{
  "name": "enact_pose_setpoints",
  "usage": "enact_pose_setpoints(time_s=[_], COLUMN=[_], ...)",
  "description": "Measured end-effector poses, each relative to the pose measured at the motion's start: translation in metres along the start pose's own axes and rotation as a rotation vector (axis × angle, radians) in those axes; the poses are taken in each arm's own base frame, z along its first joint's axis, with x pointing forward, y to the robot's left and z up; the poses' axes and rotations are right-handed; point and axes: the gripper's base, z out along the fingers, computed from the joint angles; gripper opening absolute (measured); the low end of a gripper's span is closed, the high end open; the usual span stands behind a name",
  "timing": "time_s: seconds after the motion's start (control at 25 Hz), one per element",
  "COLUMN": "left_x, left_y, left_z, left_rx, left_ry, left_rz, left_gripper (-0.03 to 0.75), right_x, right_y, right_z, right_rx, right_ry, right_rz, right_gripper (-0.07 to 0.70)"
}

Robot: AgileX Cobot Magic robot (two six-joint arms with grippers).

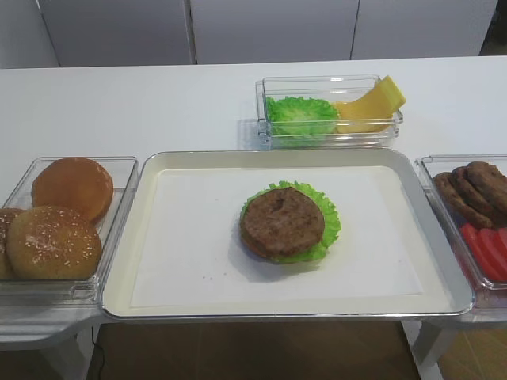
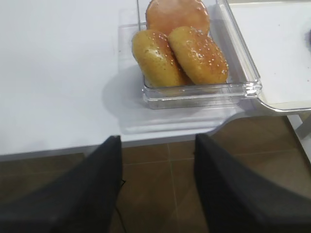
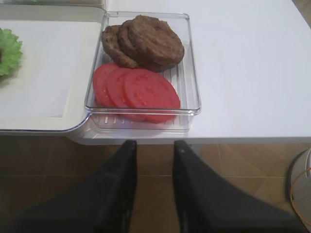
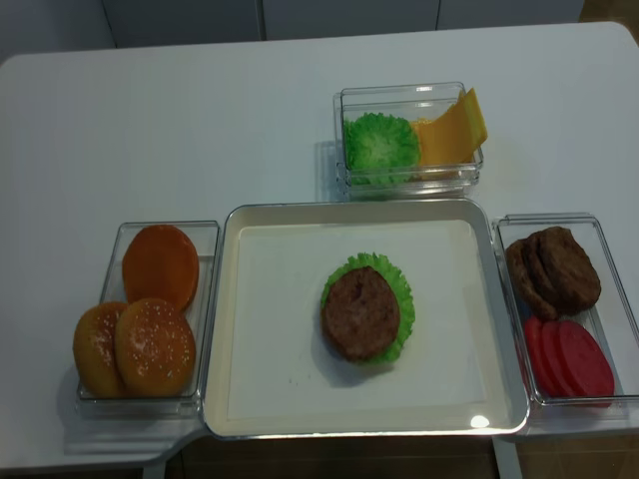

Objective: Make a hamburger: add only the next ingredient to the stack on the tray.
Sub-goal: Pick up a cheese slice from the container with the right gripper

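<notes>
The stack (image 1: 287, 223) sits near the middle of the tray (image 1: 150, 237) as a brown patty on a ruffled green leaf, with nothing on top of the patty, so the cheese step looks not yet begun. The cheese slice (image 1: 372, 103) lies in the right half of a clear bin (image 1: 329, 138) on the worktop (image 1: 158, 103) just behind the tray, leaning up against the bin's far right corner with one corner poking above the rim; the lettuce leaves (image 1: 301, 115) fill the left half of that bin and touch the cheese. Neither arm shows in the overhead views. The right gripper (image 3: 154, 150) hangs off the near edge of the worktop below the bin of loose patties (image 3: 146, 41) and tomato slices (image 3: 138, 92), its fingers a narrow gap apart and empty; the left gripper (image 2: 158, 145) hangs likewise below the bun bin (image 2: 201, 92), fingers wide apart — holding nothing. The next move probably calls for a reach over the tray to the rear bin, most likely by the right arm, taking the cheese by its raised edge — clear of the lettuce — then laying it flat and square on the patty.
</notes>
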Motion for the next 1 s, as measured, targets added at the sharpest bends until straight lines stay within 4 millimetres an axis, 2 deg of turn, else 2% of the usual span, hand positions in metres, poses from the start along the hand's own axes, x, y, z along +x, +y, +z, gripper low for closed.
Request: enact_pose_setpoints(time_s=[1.0], left_x=[0.0], left_y=[0.0], left_z=[0.0], left_rx=[0.0], left_ry=[0.0], left_rz=[0.0], left_gripper=[0.361], right_x=[0.0], right_y=[0.0], right_z=[0.0], right_rx=[0.0], right_ry=[0.0], right_rz=[0.0], right_gripper=[0.197])
